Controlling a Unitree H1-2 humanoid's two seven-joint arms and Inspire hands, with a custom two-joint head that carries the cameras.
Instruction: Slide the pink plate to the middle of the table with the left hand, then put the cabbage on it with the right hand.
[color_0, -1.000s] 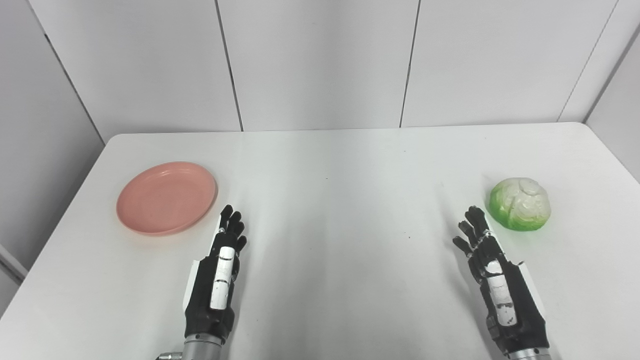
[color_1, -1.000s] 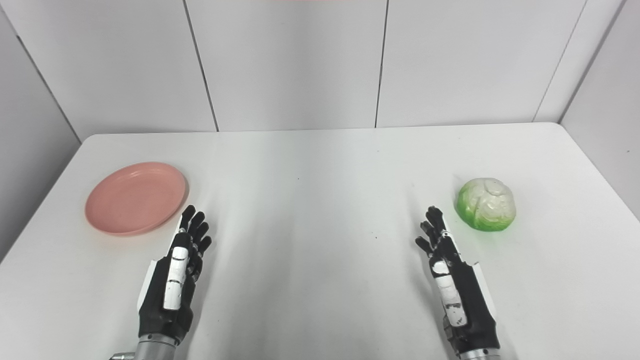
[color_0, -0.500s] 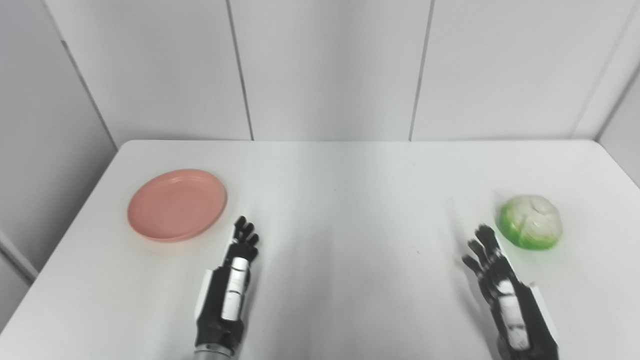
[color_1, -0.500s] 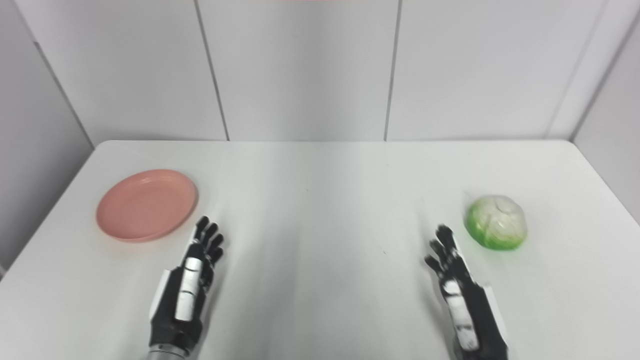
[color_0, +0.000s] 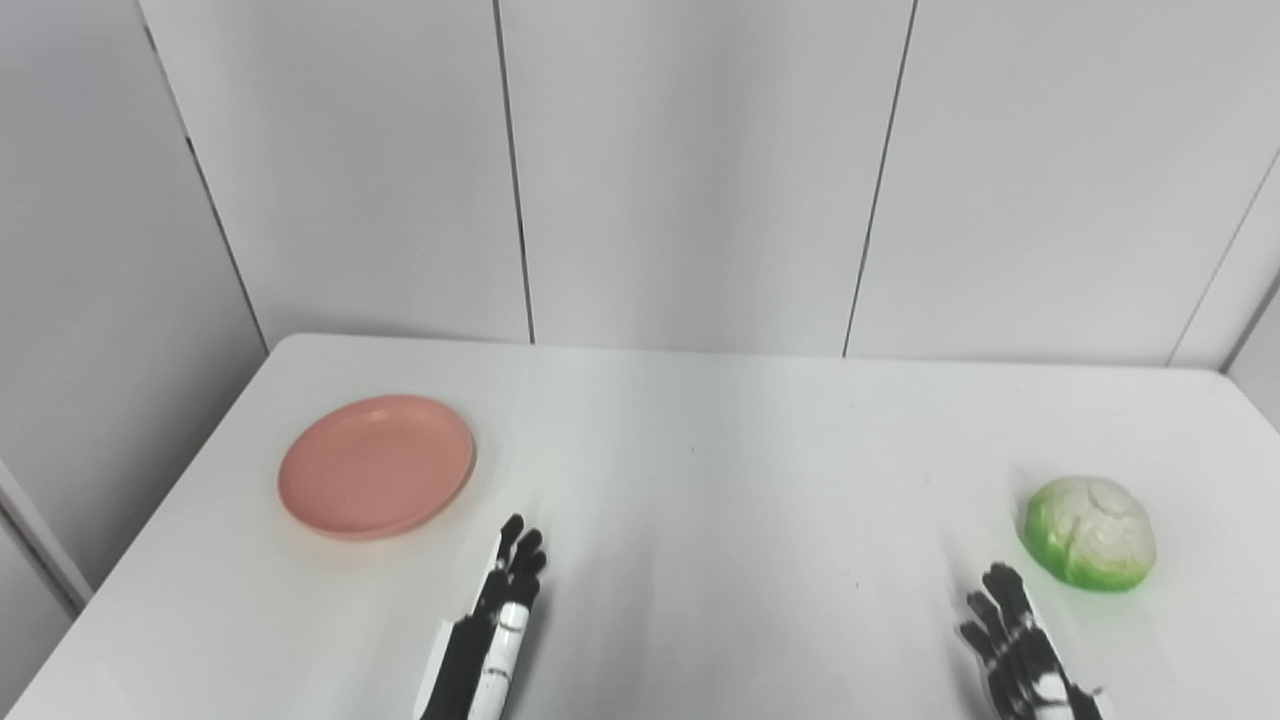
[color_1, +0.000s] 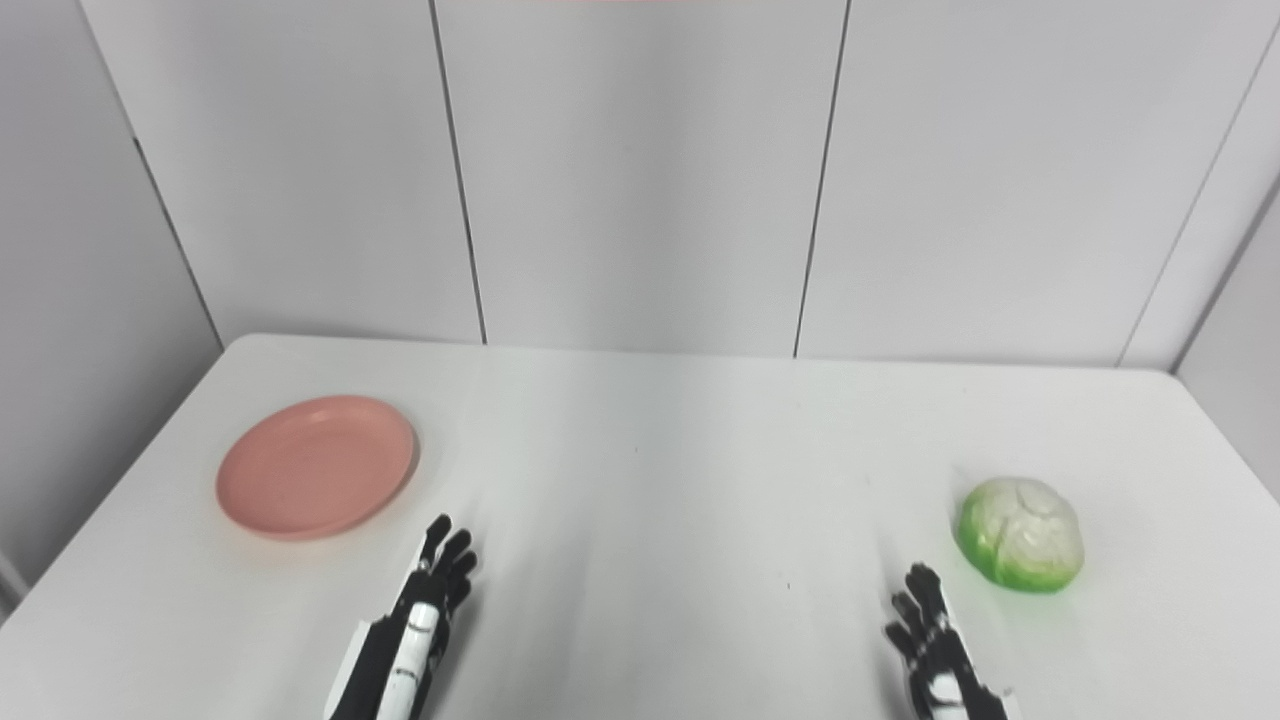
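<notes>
A pink plate (color_0: 376, 465) lies empty on the left side of the white table (color_0: 700, 480). A green and white cabbage (color_0: 1091, 532) sits on the right side. My left hand (color_0: 490, 635) rests low at the bottom edge, to the right of and nearer than the plate, fingers straight and apart, holding nothing. Just short of the cabbage on its near left, my right hand (color_0: 1020, 655) is open too and touches nothing. Both wrists are cut off by the picture's bottom edge.
Grey wall panels (color_0: 690, 170) stand behind the table's far edge. The table's left edge (color_0: 150, 540) runs close to the plate, and its right edge lies past the cabbage.
The whole picture has shifted down and a little right, so the camera has tilted up. Plate and cabbage keep their places on the table. Both hands stay open.
</notes>
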